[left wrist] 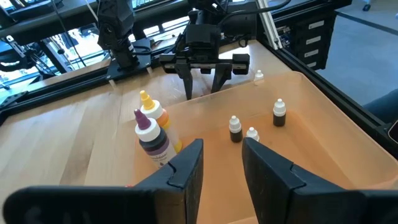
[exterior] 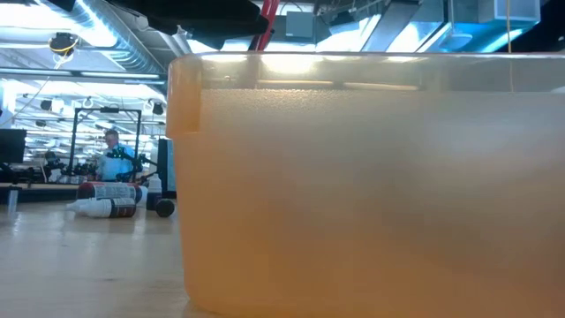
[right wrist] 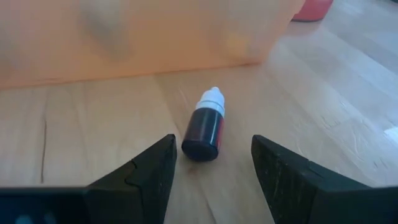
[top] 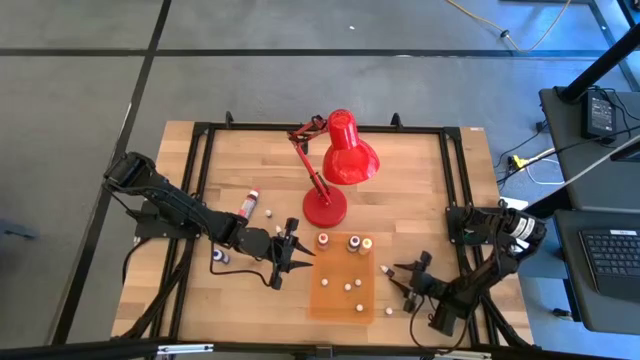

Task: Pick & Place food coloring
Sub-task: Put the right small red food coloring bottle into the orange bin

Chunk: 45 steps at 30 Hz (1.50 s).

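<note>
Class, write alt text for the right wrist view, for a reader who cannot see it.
A tiny dark dropper bottle with a white cap lies on its side on the wooden table, just ahead of the open right gripper, between its two dark fingers and touching neither. Behind it stands the wall of a translucent orange tray.

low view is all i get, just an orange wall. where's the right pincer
Observer: The right pincer sits right of the tray, open around a small bottle lying on the table.
Operator: is it gripped
Observer: No, the fingers stand apart from it on both sides.
Operator: and the left one
Observer: The left pincer is at the tray's left edge, empty and aimed over the tray.
Operator: anything in the tray
Observer: Yes, several small bottles stand inside it.
</note>
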Each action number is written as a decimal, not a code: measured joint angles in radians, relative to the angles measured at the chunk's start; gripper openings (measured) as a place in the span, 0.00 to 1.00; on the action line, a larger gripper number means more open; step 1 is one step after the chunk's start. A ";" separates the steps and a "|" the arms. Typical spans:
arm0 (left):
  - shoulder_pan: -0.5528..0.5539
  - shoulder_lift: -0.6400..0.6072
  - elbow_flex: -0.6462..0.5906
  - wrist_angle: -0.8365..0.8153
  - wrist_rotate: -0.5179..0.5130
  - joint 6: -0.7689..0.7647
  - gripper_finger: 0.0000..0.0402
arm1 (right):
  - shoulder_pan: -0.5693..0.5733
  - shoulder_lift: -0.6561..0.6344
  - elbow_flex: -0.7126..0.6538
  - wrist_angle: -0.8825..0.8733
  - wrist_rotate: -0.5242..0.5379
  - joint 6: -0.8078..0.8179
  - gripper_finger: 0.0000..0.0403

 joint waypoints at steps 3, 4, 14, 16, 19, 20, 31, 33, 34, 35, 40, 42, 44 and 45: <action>0.000 0.000 0.000 0.000 0.000 0.000 0.27 | -0.006 0.000 0.000 0.005 0.004 -0.006 0.54; 0.000 0.000 0.000 0.000 0.000 0.000 0.27 | -0.008 0.000 -0.001 0.005 0.006 -0.007 0.54; 0.000 0.000 0.000 0.000 0.000 -0.001 0.27 | -0.010 0.000 -0.001 0.005 0.010 -0.010 0.54; 0.000 0.000 0.000 0.000 0.000 -0.001 0.27 | -0.010 0.000 -0.001 0.004 0.011 -0.010 0.54; 0.000 0.000 0.000 0.000 0.000 -0.002 0.27 | -0.010 0.000 -0.001 0.004 0.012 -0.010 0.54; 0.000 0.000 0.000 0.000 0.000 -0.001 0.27 | -0.010 0.000 -0.001 0.004 0.012 -0.010 0.54; 0.000 0.000 0.000 0.000 0.000 -0.001 0.27 | -0.010 0.000 -0.001 0.010 0.008 -0.010 0.43; 0.000 0.000 0.000 0.000 0.000 -0.001 0.28 | -0.010 0.000 -0.001 0.011 0.005 -0.010 0.38; 0.000 0.000 0.000 0.000 0.000 -0.001 0.28 | -0.010 0.000 -0.001 0.011 0.004 -0.010 0.35; 0.000 0.000 0.000 0.000 0.000 -0.001 0.28 | -0.010 0.000 -0.001 0.011 0.004 -0.010 0.32; 0.000 0.000 0.000 0.000 0.000 -0.001 0.27 | -0.010 0.001 -0.002 0.003 0.008 -0.012 0.21; 0.000 0.000 0.000 0.000 0.000 -0.001 0.27 | -0.011 0.001 0.000 -0.002 0.009 -0.012 0.19; 0.000 0.000 0.000 0.000 0.000 -0.002 0.27 | -0.011 0.001 0.017 -0.030 0.003 -0.012 0.19; 0.000 0.000 0.000 0.000 0.000 -0.002 0.27 | -0.011 -0.005 0.030 -0.058 -0.006 -0.011 0.19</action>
